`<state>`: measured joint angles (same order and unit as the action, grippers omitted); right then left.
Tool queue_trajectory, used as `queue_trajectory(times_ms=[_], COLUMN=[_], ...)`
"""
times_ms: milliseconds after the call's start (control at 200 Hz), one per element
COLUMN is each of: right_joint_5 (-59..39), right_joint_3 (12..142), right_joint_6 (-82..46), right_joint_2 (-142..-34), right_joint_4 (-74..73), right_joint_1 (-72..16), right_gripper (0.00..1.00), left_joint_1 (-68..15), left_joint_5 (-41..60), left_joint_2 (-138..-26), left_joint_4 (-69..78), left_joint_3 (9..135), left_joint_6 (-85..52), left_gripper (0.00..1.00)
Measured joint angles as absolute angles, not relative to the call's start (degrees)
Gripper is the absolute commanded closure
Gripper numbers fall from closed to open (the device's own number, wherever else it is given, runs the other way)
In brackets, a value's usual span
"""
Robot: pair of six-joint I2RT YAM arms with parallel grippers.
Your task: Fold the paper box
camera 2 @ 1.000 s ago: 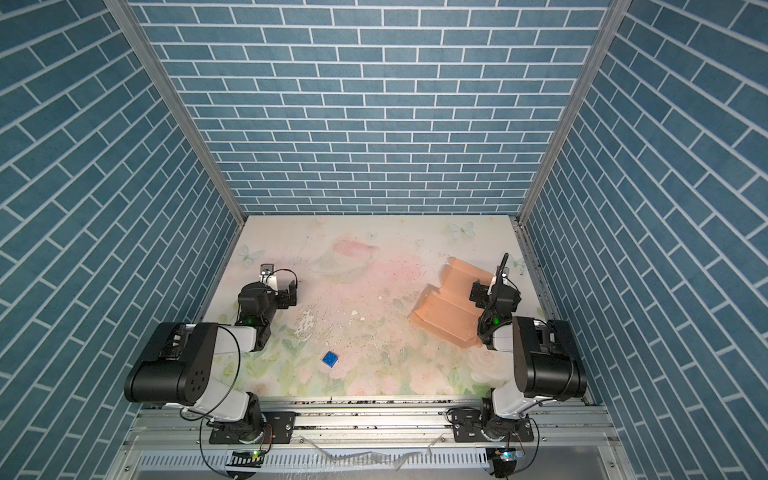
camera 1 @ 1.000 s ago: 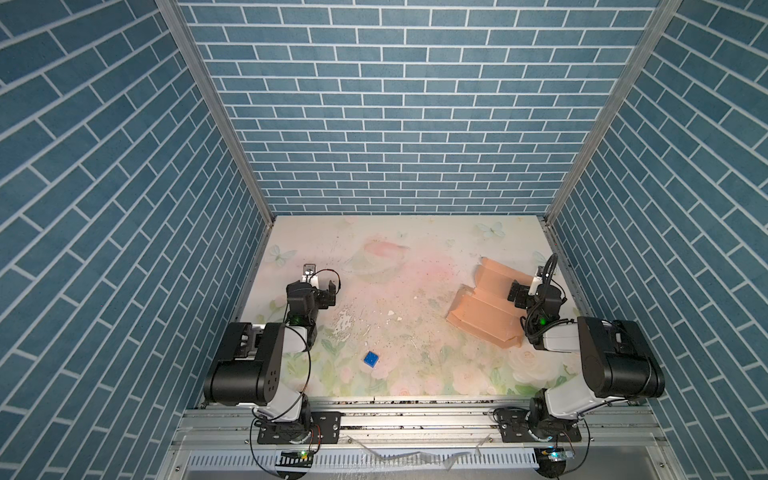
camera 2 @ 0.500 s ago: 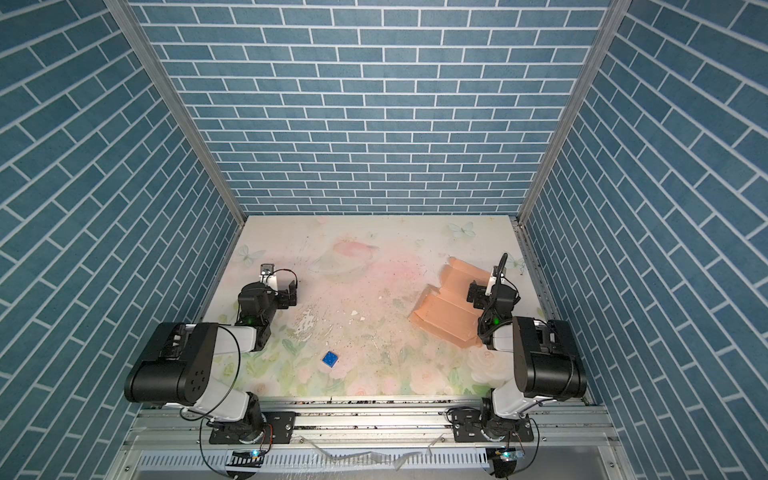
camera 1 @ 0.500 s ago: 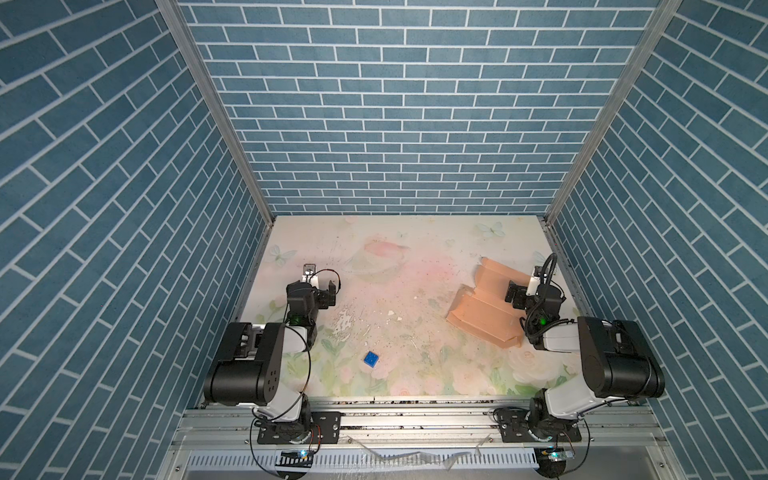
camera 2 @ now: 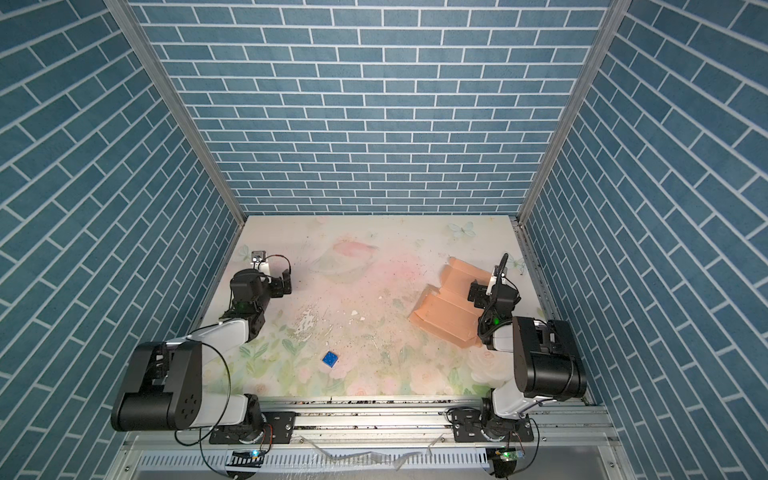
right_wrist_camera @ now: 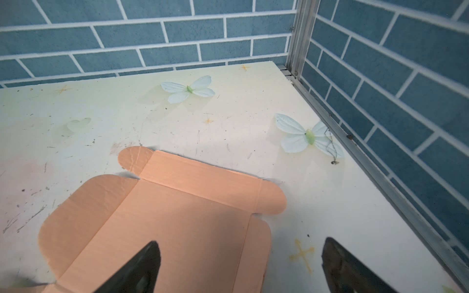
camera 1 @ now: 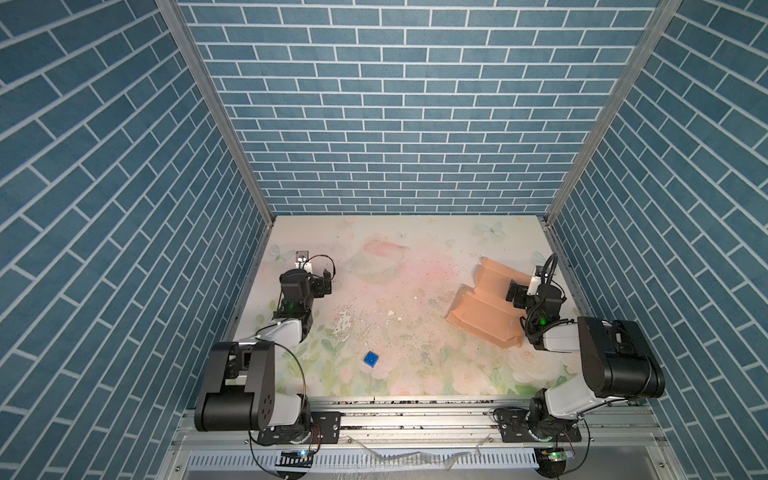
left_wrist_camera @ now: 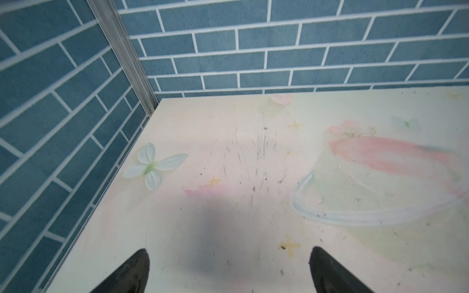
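The peach-tan paper box [camera 1: 478, 309] [camera 2: 442, 309] lies unfolded on the right of the table, its panels creased into shallow steps. In the right wrist view its far panel [right_wrist_camera: 177, 215] lies flat, with rounded flaps at the far edge and sides. My right gripper [camera 1: 515, 293] [camera 2: 478, 293] [right_wrist_camera: 239, 242] hangs open just above the box's right edge, one fingertip over the cardboard and one over bare table, holding nothing. My left gripper [camera 1: 326, 282] [camera 2: 286, 284] [left_wrist_camera: 229, 250] is open over bare table at the left, far from the box.
A small blue cube [camera 1: 370, 359] [camera 2: 330, 359] sits near the front middle of the table. White crumbs [camera 1: 390, 312] lie scattered mid-table. Blue brick walls enclose three sides, with a metal rail [right_wrist_camera: 380, 175] close to the right gripper. The printed mat [left_wrist_camera: 253, 152] is scuffed.
The right gripper has edged very slightly left over the box. The left gripper has risen a little; the box and the cube have not moved.
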<state>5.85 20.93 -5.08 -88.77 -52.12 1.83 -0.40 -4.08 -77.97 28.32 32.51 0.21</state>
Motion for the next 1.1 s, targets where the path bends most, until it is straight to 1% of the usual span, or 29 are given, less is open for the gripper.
queue_trajectory(times_ms=[255, 410, 590, 690, 775, 1100], right_joint_5=[7.6, 8.4, 10.3, 11.5, 12.7, 16.8], right_joint_3=[20.9, 20.9, 20.5, 20.4, 19.7, 16.6], right_joint_6=[-5.1, -5.1, -4.4, -4.1, -4.0, -2.7], right_joint_2=[-88.8, -88.8, -88.8, -88.8, -88.8, -88.8], right_joint_4=[-52.3, -52.4, -53.4, -54.0, -55.3, -60.8], right_joint_1=[1.8, 1.1, -0.5, -1.1, -1.6, -3.3], right_gripper=[0.01, 0.04, 0.03, 0.03, 0.03, 0.03], left_joint_1=[-0.4, -1.1, -4.8, -5.7, -5.7, -4.8], left_joint_5=[-2.9, -1.8, -0.6, 2.6, 5.2, 11.0], left_joint_2=[-70.6, -69.3, -72.9, -78.5, -81.1, -79.4], left_joint_4=[15.2, 12.0, 10.3, 6.6, 3.2, 0.5], left_joint_3=[40.4, 41.2, 42.6, 48.4, 52.9, 54.4], left_joint_6=[-5.4, -6.7, -6.4, -7.5, -8.6, -11.7], left_gripper=[0.00, 0.00, 0.00, 0.00, 0.01, 0.00])
